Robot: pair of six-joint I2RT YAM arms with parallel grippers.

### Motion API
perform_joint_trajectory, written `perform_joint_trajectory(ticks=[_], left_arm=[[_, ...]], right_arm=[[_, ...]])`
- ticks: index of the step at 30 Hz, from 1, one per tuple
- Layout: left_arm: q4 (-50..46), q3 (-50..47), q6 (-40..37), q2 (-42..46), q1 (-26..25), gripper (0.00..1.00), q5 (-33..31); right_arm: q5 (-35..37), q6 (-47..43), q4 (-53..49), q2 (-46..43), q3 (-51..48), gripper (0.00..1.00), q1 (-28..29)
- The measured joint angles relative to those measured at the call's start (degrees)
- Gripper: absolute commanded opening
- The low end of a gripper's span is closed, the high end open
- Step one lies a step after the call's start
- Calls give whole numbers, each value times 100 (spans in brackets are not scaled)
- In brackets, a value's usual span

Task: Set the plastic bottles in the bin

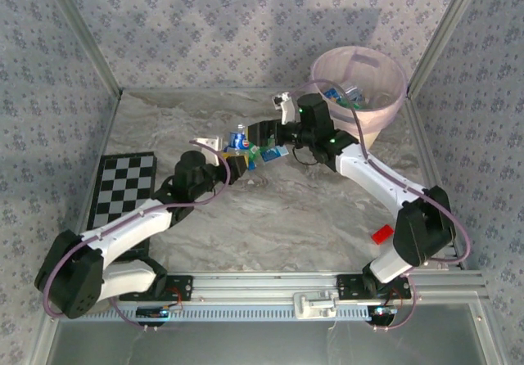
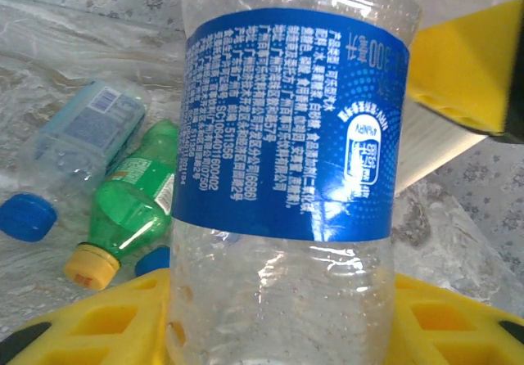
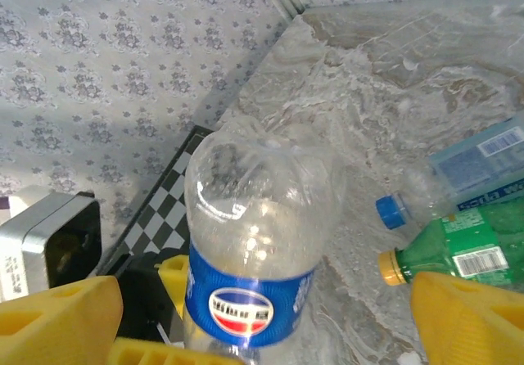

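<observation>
A clear plastic bottle with a blue label (image 2: 286, 119) stands upright between the yellow fingers of my left gripper (image 2: 278, 332), which is shut on its lower part. From above, the held bottle (image 1: 240, 141) and the left gripper (image 1: 234, 163) are at mid-table. My right gripper (image 1: 260, 136) is right beside it. Its yellow fingers (image 3: 57, 320) stand wide on either side of that bottle (image 3: 254, 242) without touching, so it is open. A green bottle with an orange cap (image 2: 135, 205) and a clear blue-capped bottle (image 2: 82, 136) lie on the table. The pale pink bin (image 1: 391, 110) stands at the back right, holding bottles (image 1: 344, 96).
A checkerboard mat (image 1: 123, 187) lies at the left. A small red block (image 1: 381, 234) sits near the right arm's base. Patterned walls close in the back and sides. A metal rail (image 1: 327, 287) runs along the near edge.
</observation>
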State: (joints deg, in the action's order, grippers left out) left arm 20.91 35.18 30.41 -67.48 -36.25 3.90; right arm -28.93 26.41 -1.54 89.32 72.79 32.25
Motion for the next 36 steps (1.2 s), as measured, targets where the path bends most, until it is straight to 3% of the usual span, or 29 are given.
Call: perform_joint_trajectory(ticks=[10,17,24,32,36], left_arm=[[35,0,-66,28,-214,46,81],[26,0,-61,105,-275,49,22],[13,0,-107,243,-306,84,-114],[-278,-26,9,782,-306,97,-931],[-557,-286,487,997,-11,100,-1497]], right_arm=[[-367,348,197,474,262,80,140],[-470,437,199,614,365,59,144],[-516,393,153,616,466,57,153],[-293,-94,-507,549,813,57,-136],[-44,-437,-977,282,1106,57,-562]])
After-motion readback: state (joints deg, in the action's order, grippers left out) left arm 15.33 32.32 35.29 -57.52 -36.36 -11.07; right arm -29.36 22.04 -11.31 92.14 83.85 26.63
